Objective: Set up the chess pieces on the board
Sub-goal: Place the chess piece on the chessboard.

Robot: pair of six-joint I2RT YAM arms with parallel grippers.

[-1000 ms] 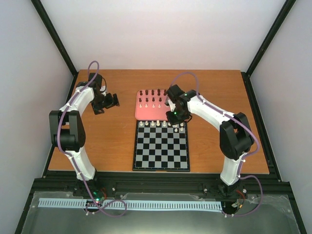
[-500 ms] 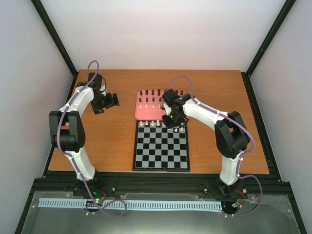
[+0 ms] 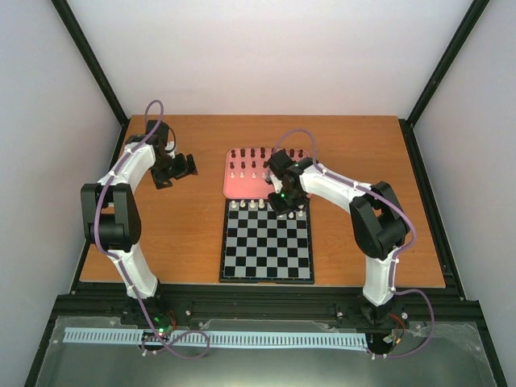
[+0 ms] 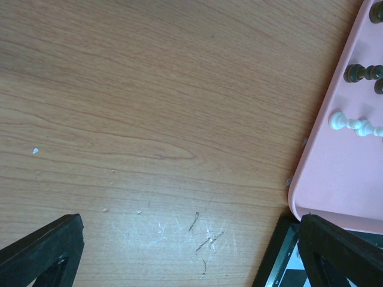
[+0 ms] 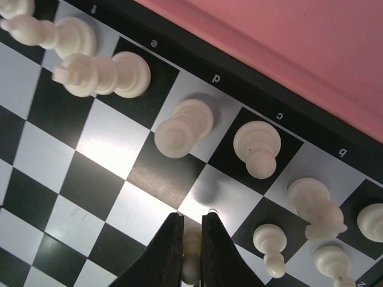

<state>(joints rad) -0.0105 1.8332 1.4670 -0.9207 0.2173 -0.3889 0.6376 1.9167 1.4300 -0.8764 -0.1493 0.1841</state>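
over the last second the right gripper (image 5: 192, 216) shifts left along the board's (image 3: 266, 250) upper rows, fingers narrow on one cream piece (image 5: 191, 251); a placement looks close. nine other cream pieces (image 5: 182, 125) stand on the squares in the wrist view. the left gripper (image 4: 190, 230), upper left of the top view, hangs wide open.

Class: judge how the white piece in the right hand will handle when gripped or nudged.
The white piece pinched by the right hand looks hard and rounded, so it may slip or twist. It is tiny, probably light. Standing neighbours are slender, so a nudge likely tips it.
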